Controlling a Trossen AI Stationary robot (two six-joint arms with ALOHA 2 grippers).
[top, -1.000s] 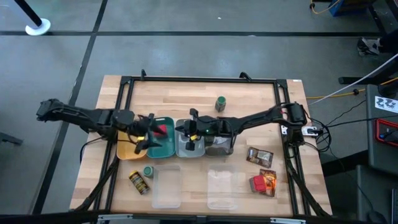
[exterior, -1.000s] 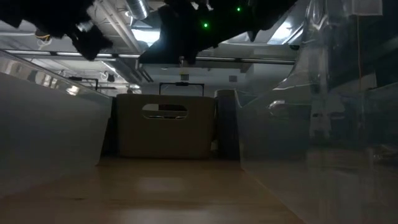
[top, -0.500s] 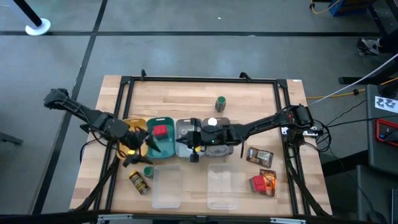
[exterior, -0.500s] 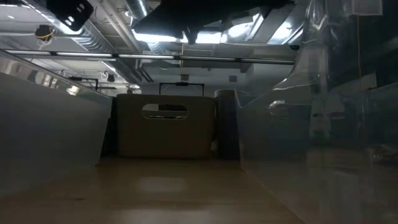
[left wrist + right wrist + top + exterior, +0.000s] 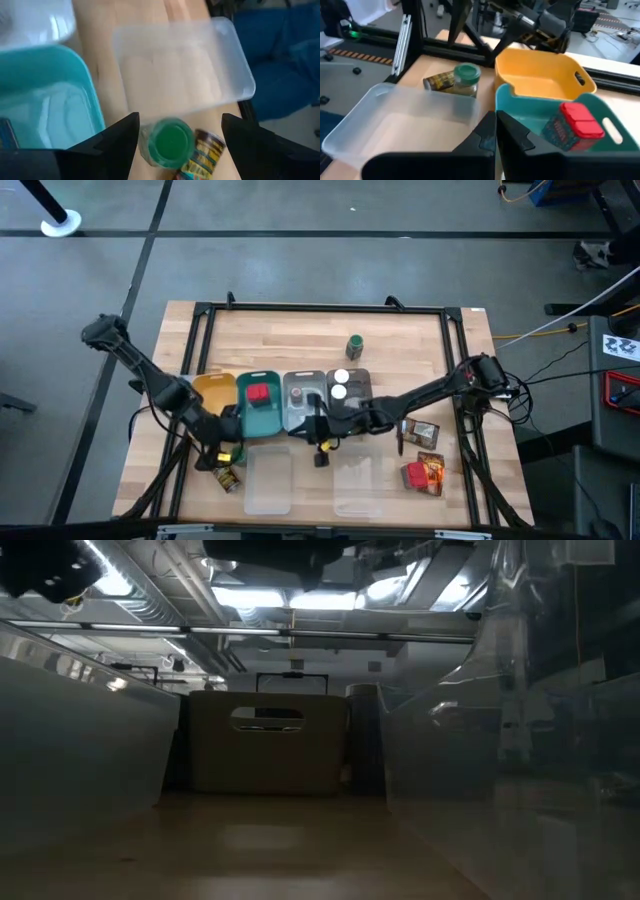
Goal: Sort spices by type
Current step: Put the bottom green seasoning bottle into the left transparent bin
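In the high view my left gripper hovers over a green-capped jar near the table's near-left. In the left wrist view its open fingers stand on either side of that jar without touching it. A yellow-labelled jar lies beside it. My right gripper is shut and empty, just nearside of the grey tray; its wrist view shows the fingers closed. A red box lies in the teal tray. Two white-capped jars stand in the second grey tray. Another green-capped jar stands farther back.
An empty yellow tray sits left of the teal one. Two clear trays lie along the near edge. Flat pouches and a red box lie at the near right. A black frame borders the table.
My left gripper has left the teal tray, moved toward the near-left and come over the green-capped jar; the red box stays in the teal tray. My right gripper has drawn back from over the grey trays toward the near edge, uncovering the white-capped jars.
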